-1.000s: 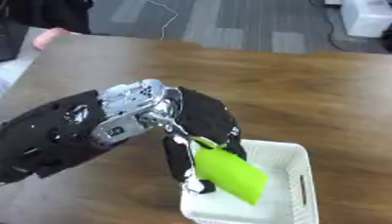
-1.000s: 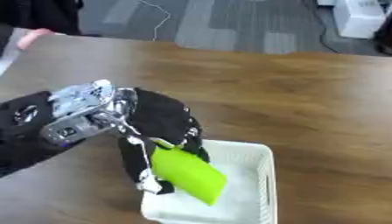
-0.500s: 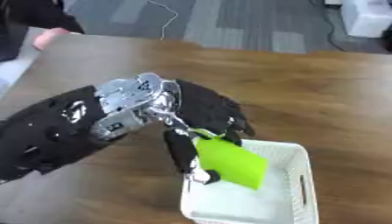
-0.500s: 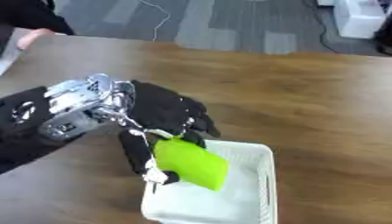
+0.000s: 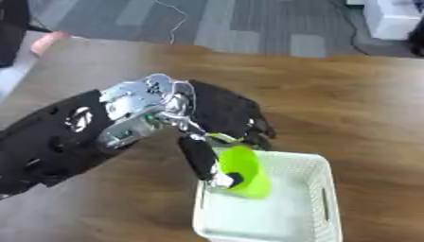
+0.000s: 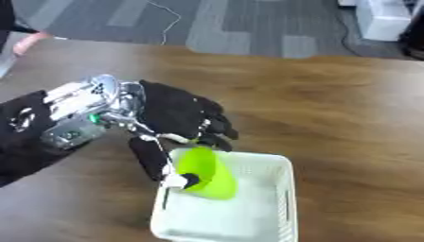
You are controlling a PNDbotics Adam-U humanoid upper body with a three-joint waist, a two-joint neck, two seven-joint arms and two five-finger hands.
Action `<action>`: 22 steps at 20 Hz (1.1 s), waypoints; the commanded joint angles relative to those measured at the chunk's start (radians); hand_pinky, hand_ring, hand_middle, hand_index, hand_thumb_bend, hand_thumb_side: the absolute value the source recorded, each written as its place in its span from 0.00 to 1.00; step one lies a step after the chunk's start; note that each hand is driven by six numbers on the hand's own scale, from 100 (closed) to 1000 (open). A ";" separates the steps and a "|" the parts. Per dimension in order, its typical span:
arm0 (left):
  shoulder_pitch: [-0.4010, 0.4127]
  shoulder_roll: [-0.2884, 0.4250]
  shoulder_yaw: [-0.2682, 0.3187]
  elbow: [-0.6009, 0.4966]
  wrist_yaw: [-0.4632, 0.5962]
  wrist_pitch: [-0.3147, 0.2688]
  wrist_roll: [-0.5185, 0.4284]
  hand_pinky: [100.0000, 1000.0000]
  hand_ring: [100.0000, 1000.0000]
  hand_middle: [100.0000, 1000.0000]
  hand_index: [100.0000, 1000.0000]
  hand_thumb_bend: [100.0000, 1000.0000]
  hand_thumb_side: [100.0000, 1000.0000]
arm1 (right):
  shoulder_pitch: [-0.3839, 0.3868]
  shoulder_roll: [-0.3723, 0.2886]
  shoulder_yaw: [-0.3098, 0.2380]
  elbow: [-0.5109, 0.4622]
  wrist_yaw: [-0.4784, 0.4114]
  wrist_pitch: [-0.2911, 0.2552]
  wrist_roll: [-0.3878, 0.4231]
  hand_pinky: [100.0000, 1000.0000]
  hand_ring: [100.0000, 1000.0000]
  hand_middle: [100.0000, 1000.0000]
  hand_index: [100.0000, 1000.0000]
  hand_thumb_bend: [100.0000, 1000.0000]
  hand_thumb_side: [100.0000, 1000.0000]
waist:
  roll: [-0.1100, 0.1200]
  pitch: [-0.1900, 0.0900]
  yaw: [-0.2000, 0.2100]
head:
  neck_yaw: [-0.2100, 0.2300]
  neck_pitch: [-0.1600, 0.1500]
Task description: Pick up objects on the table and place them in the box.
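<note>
The left hand (image 5: 217,124) reaches in from nine o'clock, its thumb and fingers spread open, letting go of a lime-green cup (image 5: 244,171); the cup is tilted, mouth turned toward the hand, over the near-left part of a white slotted plastic basket (image 5: 318,203), its lower end inside the rim; the basket sits at five o'clock on the brown wooden worktop (image 5: 340,104); beyond the worktop's far edge, at twelve o'clock, lies grey striped floor (image 6: 248,28) with a thin cable.
</note>
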 commanded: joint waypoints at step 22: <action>0.314 -0.238 0.570 -0.014 0.192 0.036 1.481 0.35 0.44 0.60 0.62 0.57 1.00 | 0.203 -0.056 0.051 -0.013 0.069 -0.204 -0.042 0.15 0.36 0.50 0.51 0.00 1.00 | -0.087 -0.036 0.193 | -0.300 -0.260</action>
